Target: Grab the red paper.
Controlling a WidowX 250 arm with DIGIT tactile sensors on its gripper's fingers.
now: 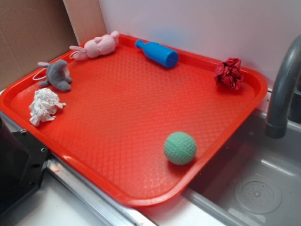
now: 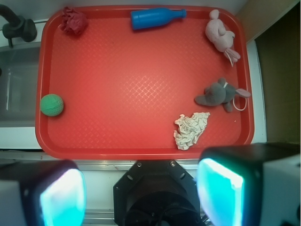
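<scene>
My gripper (image 2: 141,193) hangs wide and empty above the tray's (image 2: 141,151) near rim — high for overview. Red paper (image 2: 73,20) sits in the far corner, by the faucet (image 2: 18,26) — untouched.

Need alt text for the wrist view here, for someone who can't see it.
Looking down on a red tray, the red paper sits in its far left corner, with a blue bottle, pink toy, grey toy, white paper and green ball spread around. The gripper hangs short of the tray's near edge, fingers apart and empty.
</scene>
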